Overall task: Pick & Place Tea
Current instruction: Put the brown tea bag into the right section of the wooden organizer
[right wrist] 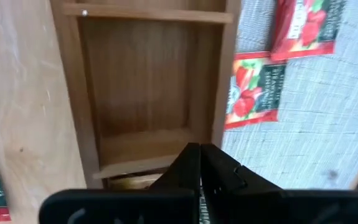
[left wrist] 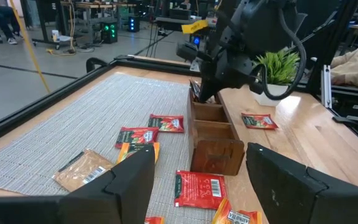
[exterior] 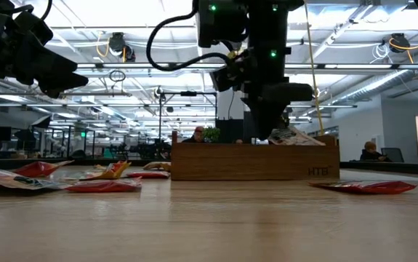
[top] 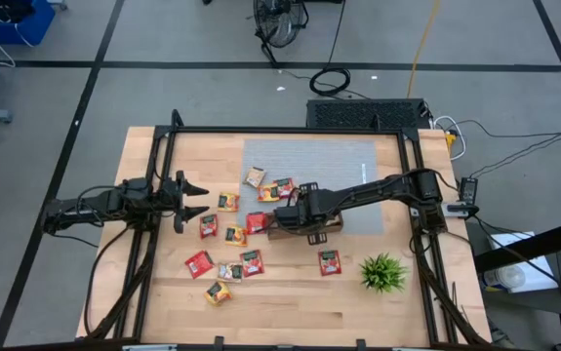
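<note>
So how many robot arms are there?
2. The left gripper hovers open over the table's left side; the right gripper, shut, points down at the wooden tray near the middle. None seem hidden.

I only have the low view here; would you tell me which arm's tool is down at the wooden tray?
Observer: The right tool, shut, at an end compartment of the wooden tray.
Operator: Thank you. Is the middle compartment filled?
Observer: No, the middle compartment shows only bare wood.
Operator: And where is the left tool?
Observer: The left tool hovers open at the left side of the table, beside the loose tea sachets.
</note>
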Available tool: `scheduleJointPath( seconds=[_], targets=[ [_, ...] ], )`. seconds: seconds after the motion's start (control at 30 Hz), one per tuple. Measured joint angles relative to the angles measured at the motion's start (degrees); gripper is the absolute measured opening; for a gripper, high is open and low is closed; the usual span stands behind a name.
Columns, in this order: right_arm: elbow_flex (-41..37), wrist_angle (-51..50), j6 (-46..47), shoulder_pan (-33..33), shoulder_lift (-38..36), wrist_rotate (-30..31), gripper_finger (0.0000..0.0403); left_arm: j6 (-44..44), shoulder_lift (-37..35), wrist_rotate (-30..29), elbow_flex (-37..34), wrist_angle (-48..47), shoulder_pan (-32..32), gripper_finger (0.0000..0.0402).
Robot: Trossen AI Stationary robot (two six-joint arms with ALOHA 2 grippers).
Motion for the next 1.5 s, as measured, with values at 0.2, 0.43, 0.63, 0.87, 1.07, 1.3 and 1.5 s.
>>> scheduleJointPath(
  seconds=[0.2, 0.43, 0.63, 0.87, 1.07, 1.3, 1.5],
  targets=[
    [3.8, 0.5, -1.0, 0.0, 0.0, 0.0, 0.0, 0.0, 0.0, 0.0, 0.0, 0.0, 0.0, 0.0253],
    [10.4, -3.7, 0.9, -0.3, 0.0, 0.3, 0.0, 0.0, 0.0, 0.0, 0.0, 0.0, 0.0, 0.0253],
    [16.5, -8.9, 3.9, -0.7, 0.0, 0.0, 0.0, 0.0, 0.0, 0.0, 0.0, 0.0, 0.0, 0.0253],
    [19.5, -14.9, 7.3, -0.7, -1.9, -0.2, 0.0, 0.0, 0.0, 0.0, 0.0, 0.0, 0.0, 0.0253],
    [19.5, -19.6, 10.9, -0.7, -5.4, -1.8, 0.0, 0.0, 0.0, 0.0, 0.0, 0.0, 0.0, 0.0253],
    [19.5, -20.7, 12.2, -0.6, -9.1, -3.2, 0.0, 0.0, 0.0, 0.0, 0.0, 0.0, 0.0, 0.0253],
    [19.5, -21.6, 13.7, -0.5, -9.2, -5.8, 0.0, 0.0, 0.0, 0.0, 0.0, 0.0, 0.0, 0.0253]
  ],
)
